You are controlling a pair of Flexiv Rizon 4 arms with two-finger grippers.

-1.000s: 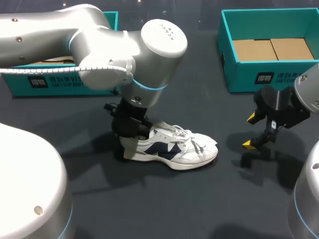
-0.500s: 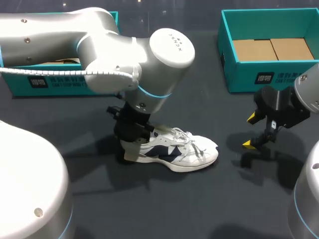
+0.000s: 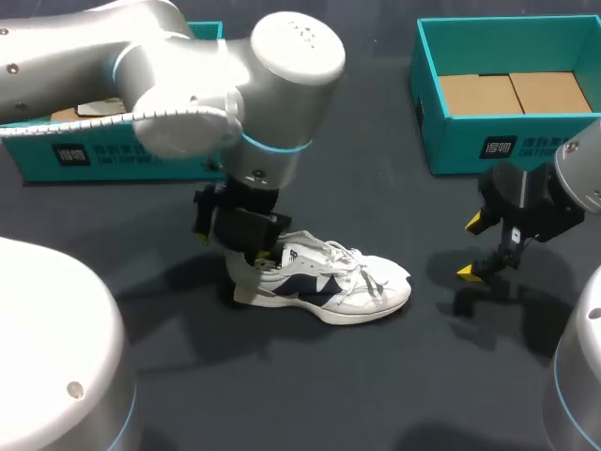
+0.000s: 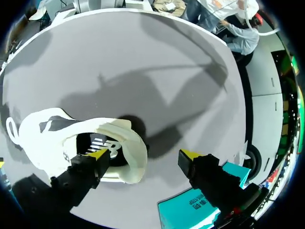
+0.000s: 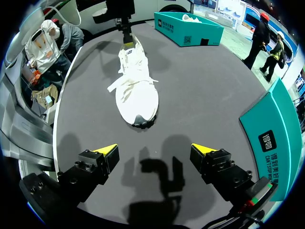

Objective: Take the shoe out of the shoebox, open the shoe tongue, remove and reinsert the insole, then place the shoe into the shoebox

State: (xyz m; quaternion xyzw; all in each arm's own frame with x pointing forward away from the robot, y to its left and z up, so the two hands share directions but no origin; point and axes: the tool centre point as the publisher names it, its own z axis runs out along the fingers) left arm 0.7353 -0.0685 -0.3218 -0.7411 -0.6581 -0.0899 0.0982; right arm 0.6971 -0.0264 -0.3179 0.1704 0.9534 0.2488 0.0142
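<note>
Has the white shoe (image 3: 324,287) with dark side markings out on the dark table (image 3: 376,395), upright on its sole, laces loose, toe toward the right arm's side and heel toward the left; lies outside both boxes, nearer the robot than either, near the left shoebox (image 3: 103,160) and well apart from the right shoebox (image 3: 507,141); shows brown cardboard (image 3: 512,92) on the floor of the right shoebox, and hides part of the left shoebox behind the left arm. Sets the left gripper (image 3: 233,246) right at the heel, rising as it opens; in the left wrist view spreads that gripper (image 4: 144,154) apart, one of its fingers (image 4: 97,153) over the dark mouth of the shoe (image 4: 57,138) and the other outside, behind the heel with bare table between it and the shoe; clamps nothing, so stands open astride the heel collar. Hangs the right gripper (image 3: 472,247) above bare table just past the toe, near the front wall of the right shoebox; in the right wrist view parts its fingers (image 5: 107,149) wide around nothing but their own shadow, gripper (image 5: 155,149) open, the shoe (image 5: 136,90) ahead of it toe first, the right shoebox (image 5: 271,133) just beside and the left shoebox (image 5: 188,28) far beyond the shoe.
</note>
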